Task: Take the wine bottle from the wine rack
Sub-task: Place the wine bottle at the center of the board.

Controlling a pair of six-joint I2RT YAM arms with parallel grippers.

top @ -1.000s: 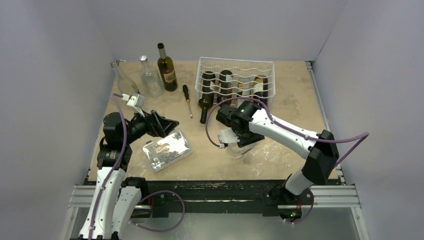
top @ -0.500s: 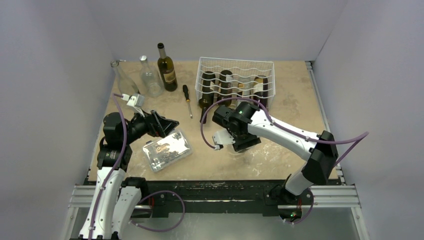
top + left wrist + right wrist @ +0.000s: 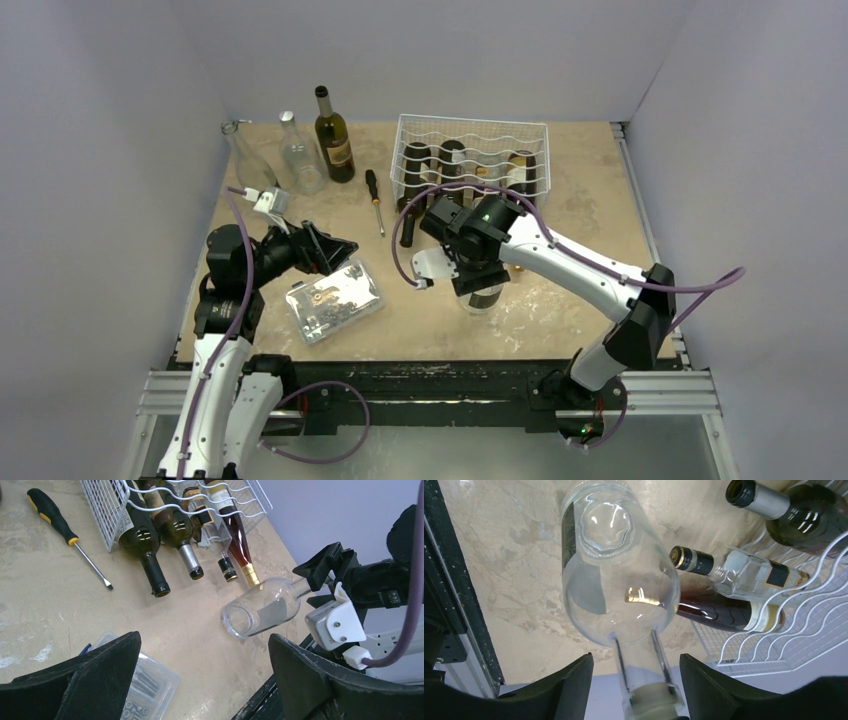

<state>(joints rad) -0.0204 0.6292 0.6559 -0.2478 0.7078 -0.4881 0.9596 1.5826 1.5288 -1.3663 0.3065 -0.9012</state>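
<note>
The white wire wine rack [image 3: 470,133] stands at the back centre, with several dark bottles [image 3: 450,165] lying in it, necks toward me. It also shows in the left wrist view [image 3: 107,510] and the right wrist view [image 3: 784,645]. A clear glass wine bottle [image 3: 485,297] is out of the rack, standing upright in front of it, base on the table [image 3: 260,612]. My right gripper [image 3: 636,662] is opening around its neck, the bottle [image 3: 614,580] standing ahead of the fingers. My left gripper [image 3: 205,645] is open and empty over the table at the left.
A clear plastic parts box [image 3: 333,298] lies under my left gripper. A black-and-yellow screwdriver [image 3: 375,200] lies left of the rack. A dark bottle [image 3: 333,140] and two clear bottles [image 3: 300,155] stand at the back left. Walls close in the table.
My right arm has swung left and toward the rack, turning its wrist and tipping the clear bottle more upright. The left arm has not moved.
</note>
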